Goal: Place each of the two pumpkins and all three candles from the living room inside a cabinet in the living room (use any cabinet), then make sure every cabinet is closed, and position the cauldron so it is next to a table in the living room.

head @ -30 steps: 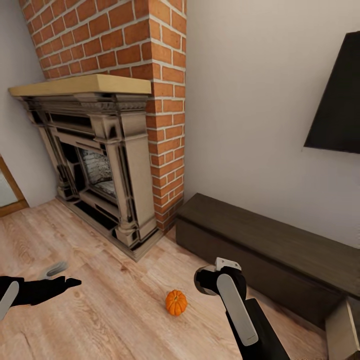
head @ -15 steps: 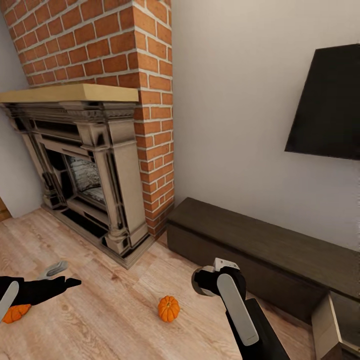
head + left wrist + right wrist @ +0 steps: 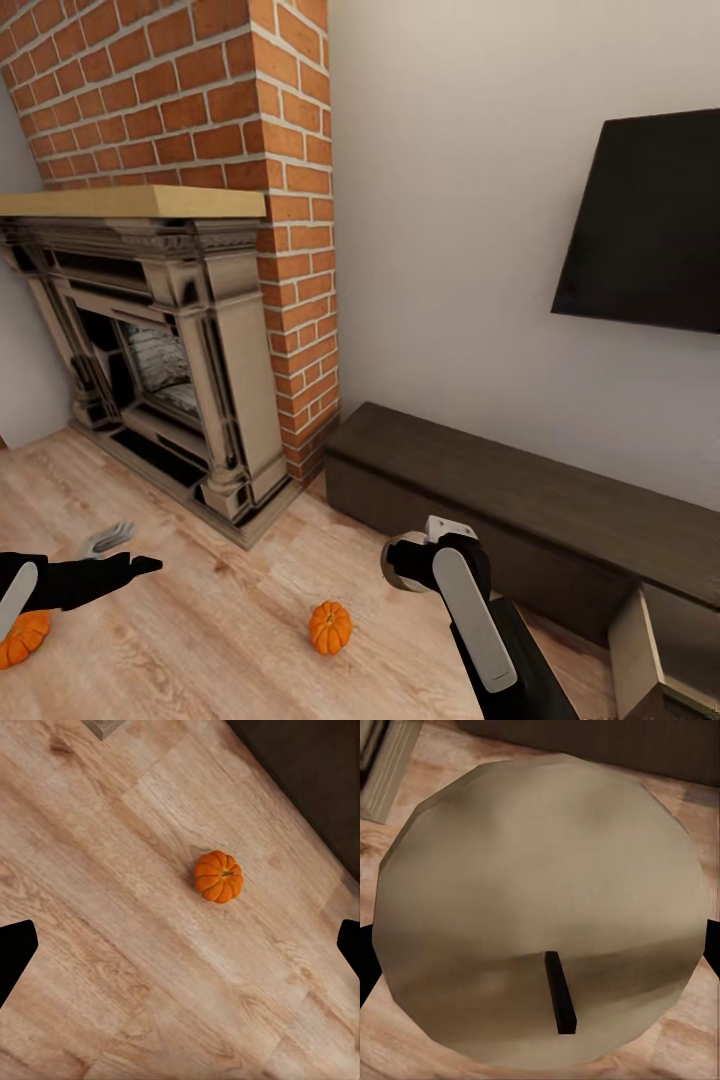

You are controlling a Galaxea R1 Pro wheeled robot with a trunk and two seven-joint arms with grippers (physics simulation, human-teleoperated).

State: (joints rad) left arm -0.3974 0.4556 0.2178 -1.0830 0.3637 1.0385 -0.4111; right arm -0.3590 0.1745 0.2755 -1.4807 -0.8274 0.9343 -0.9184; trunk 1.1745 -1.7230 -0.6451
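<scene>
The right gripper [image 3: 540,945] is clamping a candle [image 3: 540,907], its flat top and short wick facing the wrist camera; it looks stiff and light, best held across its round sides. The left gripper [image 3: 180,941] is hanging released, fingers wide, over bare floor [image 3: 112,967]. One pumpkin [image 3: 218,876] is sitting ahead of it; another pumpkin [image 3: 22,638] is lying just beside that arm. Both look hard and ribbed, so pinching across the ribs should work. The cabinet [image 3: 520,500] is waiting beyond the right gripper.

Second pumpkin [image 3: 22,638] half behind left arm, open drawer [image 3: 660,640] cropped — corner
</scene>
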